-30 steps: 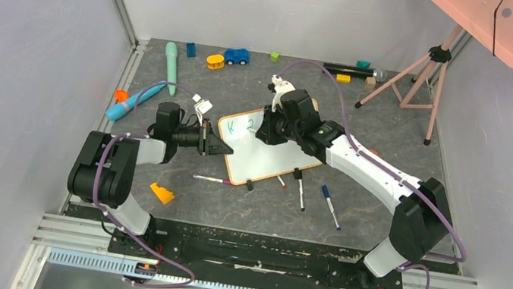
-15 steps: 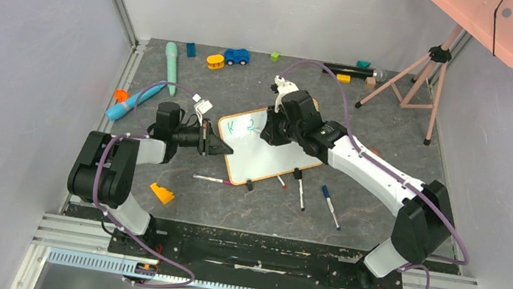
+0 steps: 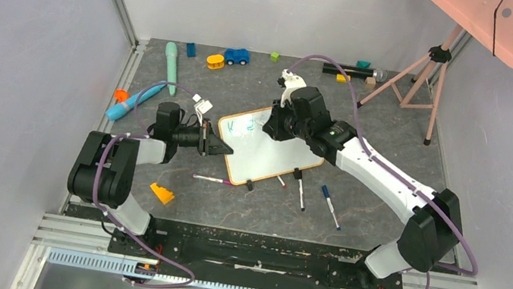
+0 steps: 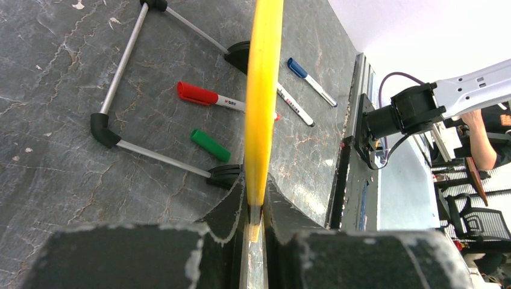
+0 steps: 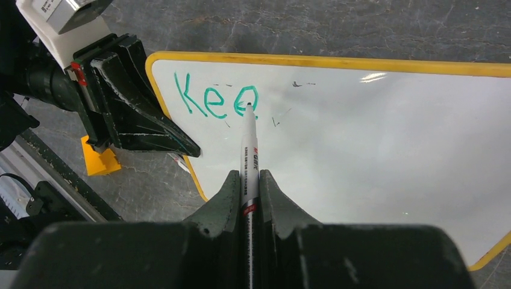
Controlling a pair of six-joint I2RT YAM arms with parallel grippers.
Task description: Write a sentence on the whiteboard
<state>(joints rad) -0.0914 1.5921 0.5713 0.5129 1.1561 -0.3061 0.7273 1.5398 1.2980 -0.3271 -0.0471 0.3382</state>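
Our right gripper [image 5: 248,176] pinched a slim white marker [image 5: 249,141], finishing green "Kee" [image 5: 212,100] on the orange-framed whiteboard [image 5: 373,150]; our left gripper [image 4: 255,195] clamped its edge. Next, likely: "p".

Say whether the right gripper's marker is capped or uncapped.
Uncapped: the marker shows a bare tip touching the whiteboard at the green letters "Kee"; the right gripper clamps its barrel.

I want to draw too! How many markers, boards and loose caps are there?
Markers lying loose: 4
Marker in the right end effector: 1
Whiteboard: 1
Loose green cap: 1
Total: 7
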